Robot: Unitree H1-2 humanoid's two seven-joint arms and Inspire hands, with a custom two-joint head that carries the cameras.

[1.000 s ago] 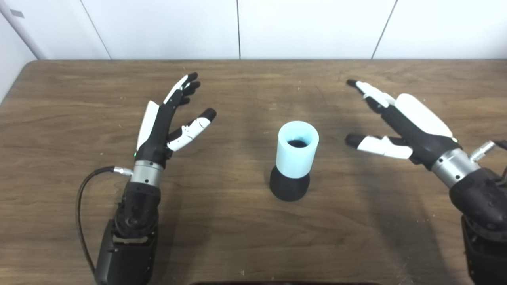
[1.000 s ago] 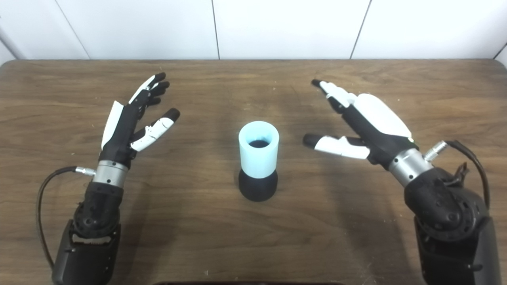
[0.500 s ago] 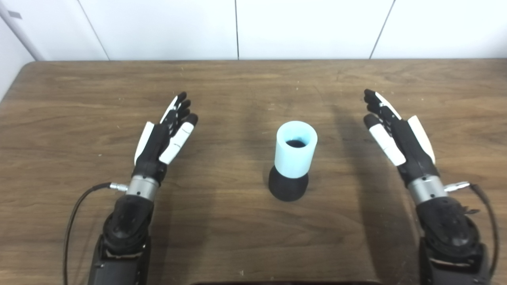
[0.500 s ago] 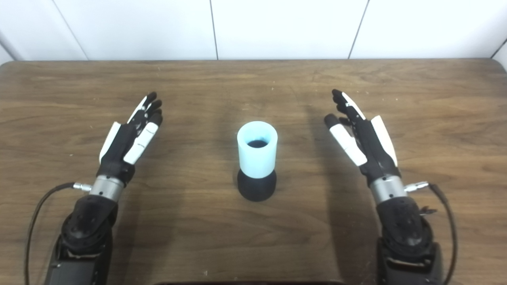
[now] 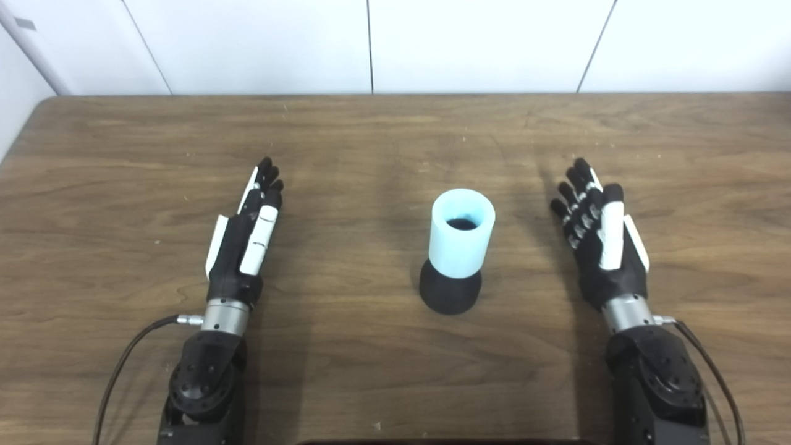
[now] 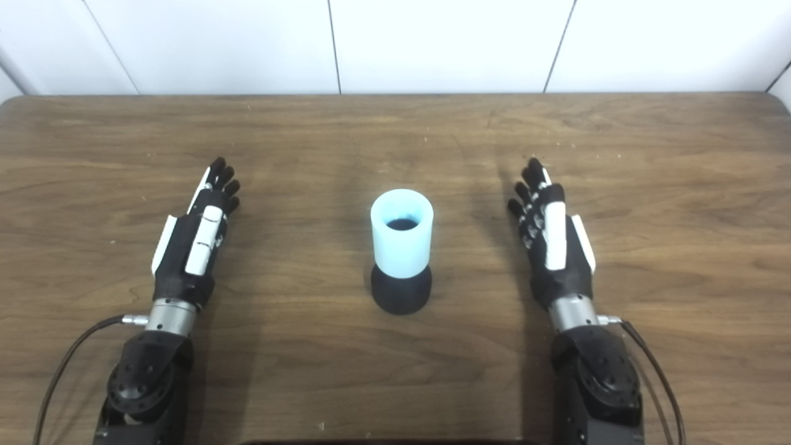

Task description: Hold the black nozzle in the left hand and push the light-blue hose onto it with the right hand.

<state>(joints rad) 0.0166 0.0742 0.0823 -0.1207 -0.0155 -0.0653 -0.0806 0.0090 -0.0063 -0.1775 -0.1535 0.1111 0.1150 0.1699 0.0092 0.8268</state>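
Since the earlier frames both your hands have drawn back toward the bottom edge; left hand [image 5: 242, 244] and right hand [image 5: 602, 244] hold nothing, fingers straight, narrowly spread. The light-blue hose [image 5: 462, 233] stands on the black nozzle [image 5: 450, 294] at center; a careless sweep could topple the stack

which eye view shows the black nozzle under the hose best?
Neither is clearly better; the right eye view has the black nozzle nearer picture centre. In both, only its base shows below the light-blue hose; the left eye view shows it right of centre.
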